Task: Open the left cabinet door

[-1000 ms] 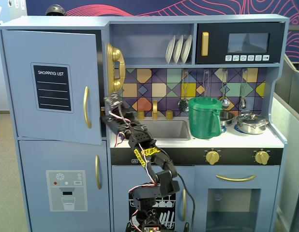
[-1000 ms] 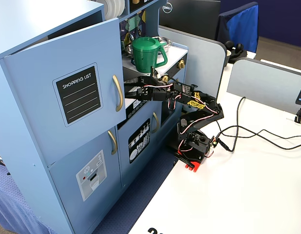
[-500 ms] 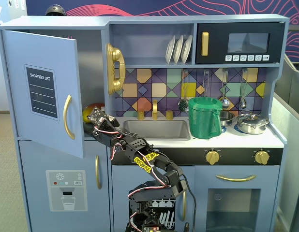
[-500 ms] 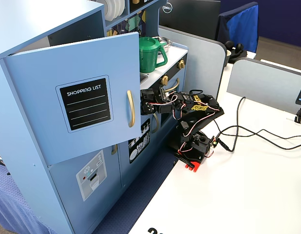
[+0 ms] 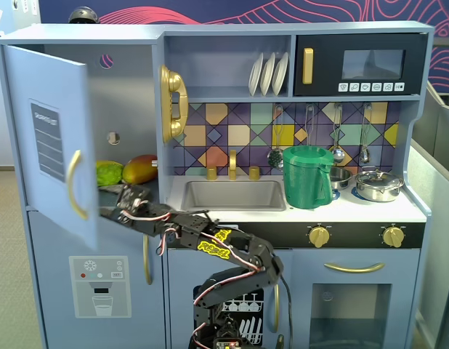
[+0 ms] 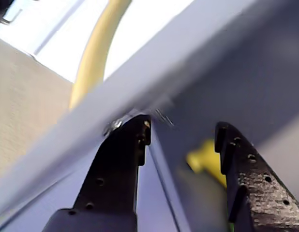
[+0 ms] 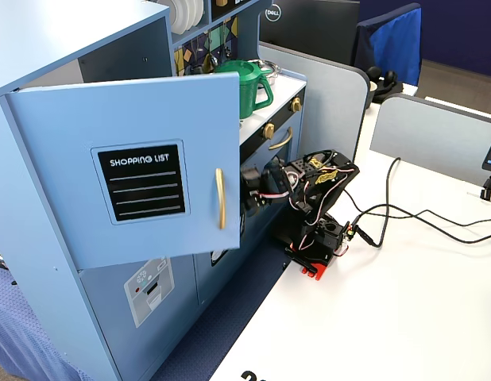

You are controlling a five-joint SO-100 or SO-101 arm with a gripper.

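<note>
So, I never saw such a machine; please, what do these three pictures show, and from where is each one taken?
A small black robot arm stands on a white table before a blue toy kitchen. One fixed camera faces the kitchen; another looks from the side. The third rides on the wrist, so you see the two dark fingers of the tool close up. The tool is open, with the edge of the left cabinet door between its fingers; it grips nothing. That door, with the "SHOPPING LIST" panel and gold handle, is swung open. Inside lie toy fruits.
</note>
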